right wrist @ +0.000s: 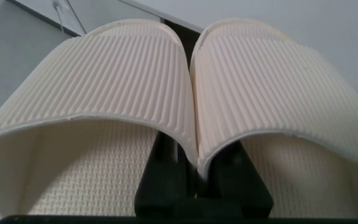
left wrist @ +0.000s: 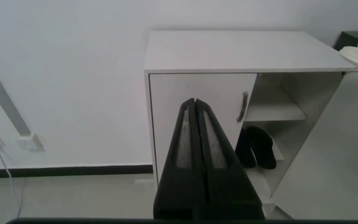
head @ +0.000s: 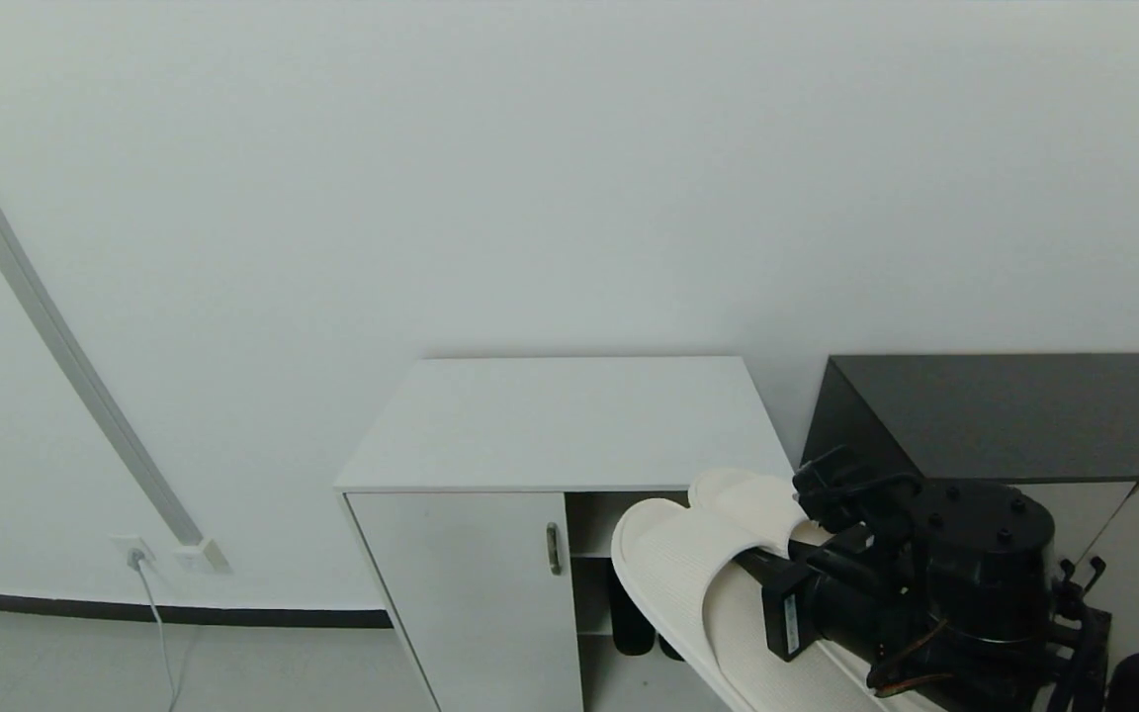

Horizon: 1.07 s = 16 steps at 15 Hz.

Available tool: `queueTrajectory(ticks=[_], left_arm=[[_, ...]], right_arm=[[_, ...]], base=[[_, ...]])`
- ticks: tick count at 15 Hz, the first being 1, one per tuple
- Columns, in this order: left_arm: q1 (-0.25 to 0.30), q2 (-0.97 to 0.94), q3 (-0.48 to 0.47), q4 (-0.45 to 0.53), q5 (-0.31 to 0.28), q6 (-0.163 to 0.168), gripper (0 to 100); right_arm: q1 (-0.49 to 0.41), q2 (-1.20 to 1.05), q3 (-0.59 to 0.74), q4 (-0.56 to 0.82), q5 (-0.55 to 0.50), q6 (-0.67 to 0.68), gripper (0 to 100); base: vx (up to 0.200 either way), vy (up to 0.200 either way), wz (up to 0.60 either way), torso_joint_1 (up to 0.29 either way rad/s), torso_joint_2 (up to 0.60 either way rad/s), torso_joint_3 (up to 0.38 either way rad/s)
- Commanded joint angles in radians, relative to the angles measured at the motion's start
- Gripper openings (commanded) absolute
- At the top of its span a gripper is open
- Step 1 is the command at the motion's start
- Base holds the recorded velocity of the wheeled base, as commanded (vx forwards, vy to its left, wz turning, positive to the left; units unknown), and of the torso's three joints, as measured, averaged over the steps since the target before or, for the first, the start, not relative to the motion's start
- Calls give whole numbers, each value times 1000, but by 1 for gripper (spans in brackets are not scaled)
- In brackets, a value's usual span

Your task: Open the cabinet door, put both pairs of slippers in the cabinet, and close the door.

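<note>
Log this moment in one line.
white cabinet: right side open | black slippers: inside, on shelf | right gripper: shut on cream ribbed slippers | left gripper: shut, empty

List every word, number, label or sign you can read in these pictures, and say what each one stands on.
Nothing here can be read.
Too small to read: the small white sticker on the housing of the black right gripper.
No print visible: the white wooden cabinet, the cream ribbed slippers, the white wall socket.
</note>
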<state>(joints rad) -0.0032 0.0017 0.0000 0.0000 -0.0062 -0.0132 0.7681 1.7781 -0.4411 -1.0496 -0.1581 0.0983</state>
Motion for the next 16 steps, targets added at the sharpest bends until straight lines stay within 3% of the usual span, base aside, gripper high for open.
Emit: queueTrajectory(ticks=[1, 11, 16], left_arm=[[0, 0, 0, 0, 0, -1, 0], [0, 0, 0, 0, 0, -1, 0], [0, 0, 0, 0, 0, -1, 0]], right_arm=[[2, 1, 2, -1, 0, 0, 0], [22, 9, 15, -9, 2, -6, 0], [25, 17, 28, -41, 2, -6, 0]], base=[[0, 0, 0, -61, 80, 80], [0, 0, 0, -19, 47, 24], [0, 0, 0, -138, 315, 166]])
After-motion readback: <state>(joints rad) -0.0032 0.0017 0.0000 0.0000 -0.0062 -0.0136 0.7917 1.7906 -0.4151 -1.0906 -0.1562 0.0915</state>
